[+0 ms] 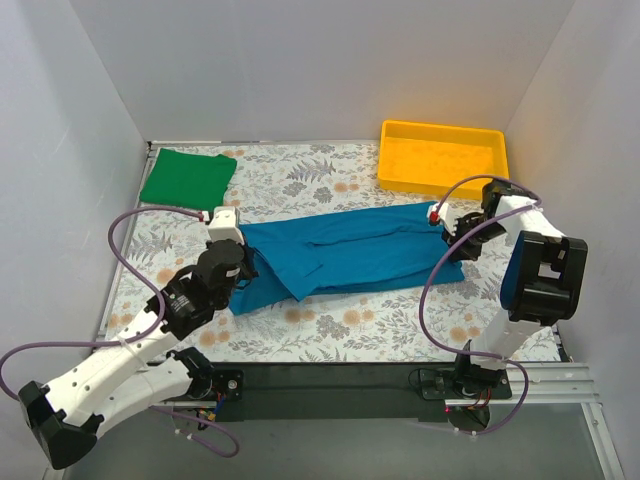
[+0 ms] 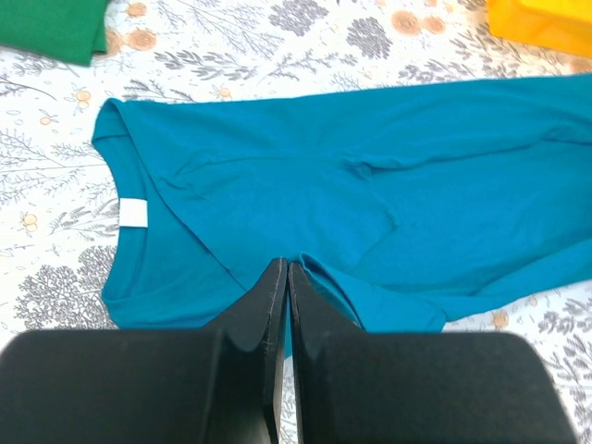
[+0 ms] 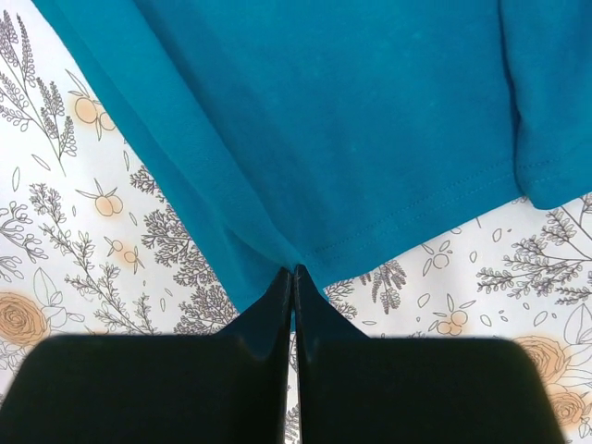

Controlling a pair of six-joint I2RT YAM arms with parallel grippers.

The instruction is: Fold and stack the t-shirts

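Centrally, we see the teal-blue t-shirt (image 1: 350, 255) stretched across the floral table (image 1: 330, 325), with the left gripper (image 2: 284, 270) pinched tight on its fabric at the 9 o'clock end and the right gripper (image 3: 294, 275) clamped on its hem at 3 o'clock. We find the folded green t-shirt (image 1: 187, 178) at 10 o'clock and the yellow tray (image 1: 440, 128) at 1 o'clock

blocked: yellow tray (image 1: 442, 158) far-right; green t-shirt (image 1: 187, 178) far-left; teal t-shirt (image 1: 350, 255) mid | free: near tablecloth (image 1: 380, 325) strip
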